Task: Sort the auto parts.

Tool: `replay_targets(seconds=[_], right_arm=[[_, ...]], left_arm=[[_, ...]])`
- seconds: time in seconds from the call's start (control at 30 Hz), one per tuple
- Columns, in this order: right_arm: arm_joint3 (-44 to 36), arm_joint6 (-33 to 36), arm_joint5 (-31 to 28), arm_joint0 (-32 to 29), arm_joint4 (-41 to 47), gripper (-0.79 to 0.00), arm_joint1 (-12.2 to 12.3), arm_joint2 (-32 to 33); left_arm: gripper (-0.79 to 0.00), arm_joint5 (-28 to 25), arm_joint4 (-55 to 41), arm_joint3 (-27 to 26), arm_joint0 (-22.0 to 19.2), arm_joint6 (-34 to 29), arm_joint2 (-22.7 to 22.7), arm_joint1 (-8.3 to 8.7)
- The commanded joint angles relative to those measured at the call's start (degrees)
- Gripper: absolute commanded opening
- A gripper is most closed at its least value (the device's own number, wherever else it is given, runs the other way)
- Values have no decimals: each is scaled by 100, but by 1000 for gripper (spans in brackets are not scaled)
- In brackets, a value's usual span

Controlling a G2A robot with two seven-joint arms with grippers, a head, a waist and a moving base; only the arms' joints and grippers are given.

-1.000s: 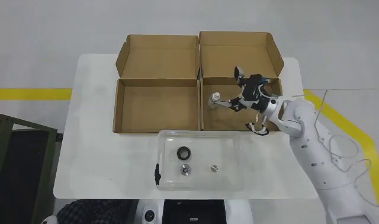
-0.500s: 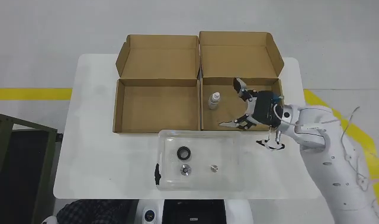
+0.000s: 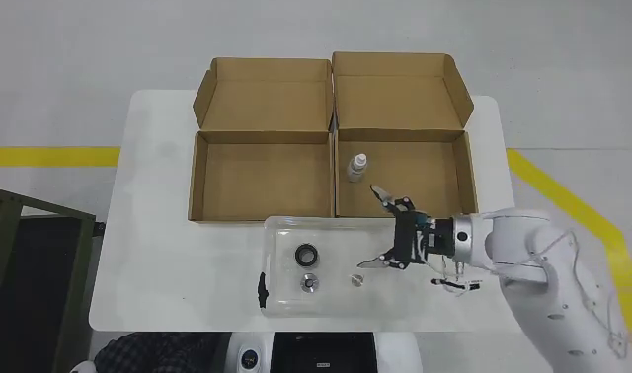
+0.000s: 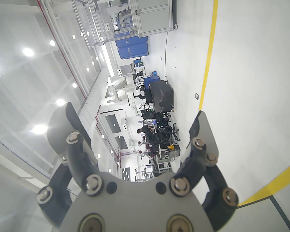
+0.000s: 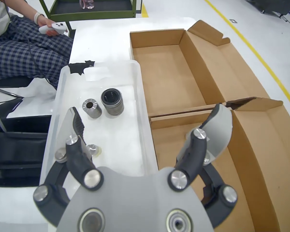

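The right gripper (image 3: pixel 368 227) has been drawn back from above the right cardboard box (image 3: pixel 425 181) toward the near side, and is now held over the right end of the clear tray (image 3: pixel 326 220). One finger is seen above the box's near wall and the other above the tray. The white bottle-shaped part (image 3: pixel 356 164), which was close to the fingertips a second ago, has been left standing upright inside the right box, just beside its left wall and toward the far end.

The right gripper is spread wide and nothing is held in it, as is also seen in the right wrist view (image 5: pixel 147 112). Three parts are left in the tray: a black-ringed bearing (image 3: pixel 307 255) (image 5: pixel 112 101) and a metal cylinder (image 3: pixel 310 283) (image 5: pixel 91 108) near each other toward the left, and a small metal piece (image 3: pixel 356 279) (image 5: pixel 93 149) apart from them on the right, just beside the nearer finger of the gripper. A black scrap (image 3: pixel 263 291) is seen at the tray's left rim.

The left cardboard box (image 3: pixel 262 181) is placed touching the right one, both with lids folded back to the far side, on the white surface (image 3: pixel 158 225). The left gripper (image 4: pixel 135 111) is opened wide with nothing between its fingers
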Motion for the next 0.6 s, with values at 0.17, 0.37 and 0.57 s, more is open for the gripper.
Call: replay_targets(seconds=[0.17,0.37,0.57], right_arm=[[-179,95,0,-10,-441,0,119,-196],[-179,95,0,-10,-441,0,119,-196],[-179,95,0,-10,-441,0,119,-196]], left_arm=[[0,0,0,0,0,0,0,0],[0,0,0,0,0,0,0,0],[0,0,0,0,0,0,0,0]])
